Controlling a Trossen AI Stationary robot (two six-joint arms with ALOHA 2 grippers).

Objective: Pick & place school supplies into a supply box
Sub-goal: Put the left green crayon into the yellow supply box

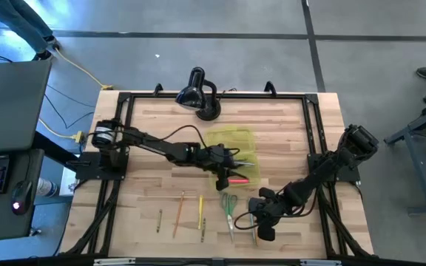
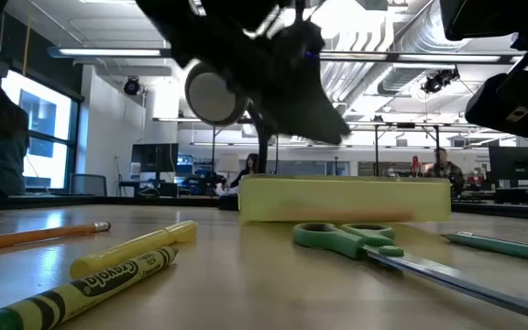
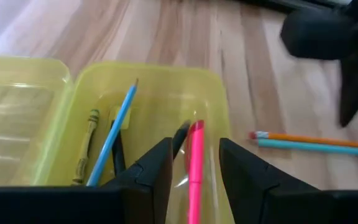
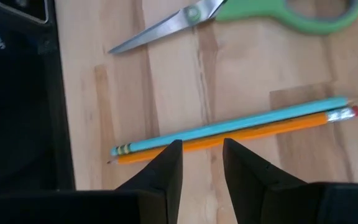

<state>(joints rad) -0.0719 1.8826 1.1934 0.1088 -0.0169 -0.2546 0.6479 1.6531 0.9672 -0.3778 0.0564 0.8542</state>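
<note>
The supply box [image 3: 148, 93] lies open on the table, its lid [image 3: 17, 106] flat beside it. Inside are a blue pencil [image 3: 114, 134], a yellow-green crayon [image 3: 87, 146] and a pink pen [image 3: 195, 168] along one end wall. My left gripper [image 3: 194, 146] hovers open over the box [image 1: 235, 174], its fingers on either side of the pink pen without touching it. My right gripper [image 4: 201, 146] is open near the table's front right [image 1: 261, 225], above a teal pencil [image 4: 229, 124] and an orange pencil [image 4: 260, 129] that lie side by side. Green-handled scissors [image 4: 272, 9] lie just beyond them.
A black desk lamp [image 1: 197, 92] stands at the far edge, behind the box. Loose supplies lie at the front left: an orange pencil [image 1: 177, 214], a yellow marker [image 1: 200, 210] and shorter pieces [image 1: 160, 220]. The low view shows the crayons [image 2: 71, 298] nearest and the scissors [image 2: 346, 240] before the box [image 2: 346, 197].
</note>
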